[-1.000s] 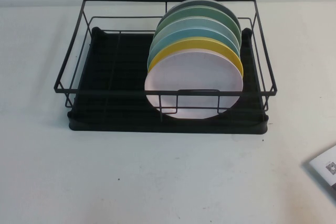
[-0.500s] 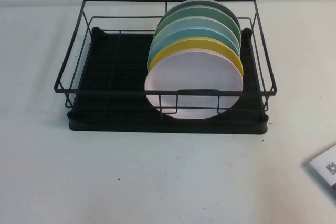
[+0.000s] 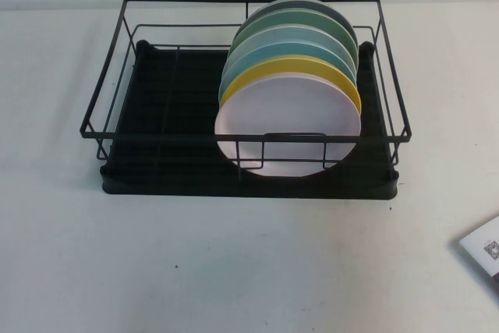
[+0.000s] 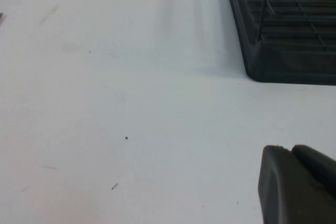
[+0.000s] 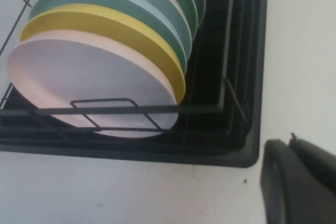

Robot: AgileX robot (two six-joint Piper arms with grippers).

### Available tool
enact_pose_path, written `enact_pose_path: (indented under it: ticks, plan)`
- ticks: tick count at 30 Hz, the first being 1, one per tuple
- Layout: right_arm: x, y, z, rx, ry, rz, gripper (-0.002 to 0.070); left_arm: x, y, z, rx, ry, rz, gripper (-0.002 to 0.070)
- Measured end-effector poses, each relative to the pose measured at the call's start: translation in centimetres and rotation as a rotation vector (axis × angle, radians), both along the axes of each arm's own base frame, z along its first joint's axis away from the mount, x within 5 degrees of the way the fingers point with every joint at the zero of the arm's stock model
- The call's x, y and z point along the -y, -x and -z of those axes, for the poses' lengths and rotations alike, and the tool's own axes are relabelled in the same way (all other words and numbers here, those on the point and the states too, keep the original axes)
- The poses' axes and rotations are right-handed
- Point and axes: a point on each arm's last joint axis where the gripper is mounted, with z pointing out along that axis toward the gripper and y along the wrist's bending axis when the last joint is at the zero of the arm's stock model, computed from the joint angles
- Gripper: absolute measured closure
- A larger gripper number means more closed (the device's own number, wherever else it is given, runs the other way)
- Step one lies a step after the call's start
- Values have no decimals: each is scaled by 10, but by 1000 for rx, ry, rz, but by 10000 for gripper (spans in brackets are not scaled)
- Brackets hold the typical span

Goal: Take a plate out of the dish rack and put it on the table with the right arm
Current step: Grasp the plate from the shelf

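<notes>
Frontmost in the rack (image 3: 109, 99), the plate (image 3: 288, 124) stands upright; our right gripper (image 5: 299, 182) hangs near the rack's corner, left gripper (image 4: 296, 184) over the table (image 3: 234, 263); both jaws are closed.

yellow plate (image 3: 343, 76), teal and green plates behind; printed card (image 3: 485, 251)

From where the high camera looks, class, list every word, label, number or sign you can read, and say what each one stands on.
No text can be read here.
White card, on the table at the right edge: a small dark printed square, perhaps a code, too small to read.
Pink plate, the other plates and dish rack: no markings.
Left gripper and right gripper, each over the table beside the rack: no labels.
</notes>
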Motion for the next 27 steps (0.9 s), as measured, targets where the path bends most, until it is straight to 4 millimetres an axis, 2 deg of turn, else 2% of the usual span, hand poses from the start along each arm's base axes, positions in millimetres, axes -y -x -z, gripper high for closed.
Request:
enact_pose_path:
  ticks: [7, 14, 21, 27]
  plan:
    - [-5, -51, -23, -24, 34, -86, 694, 0, 0, 0, 0, 0, 0, 682]
    - [-17, -85, -27, -53, 55, -169, 694, 0, 0, 0, 0, 0, 0, 681]
    - [-56, -102, -16, -105, 63, -315, 694, 0, 0, 0, 0, 0, 0, 681]
    - [-80, -103, -17, -96, 89, -401, 694, 0, 0, 0, 0, 0, 0, 681]
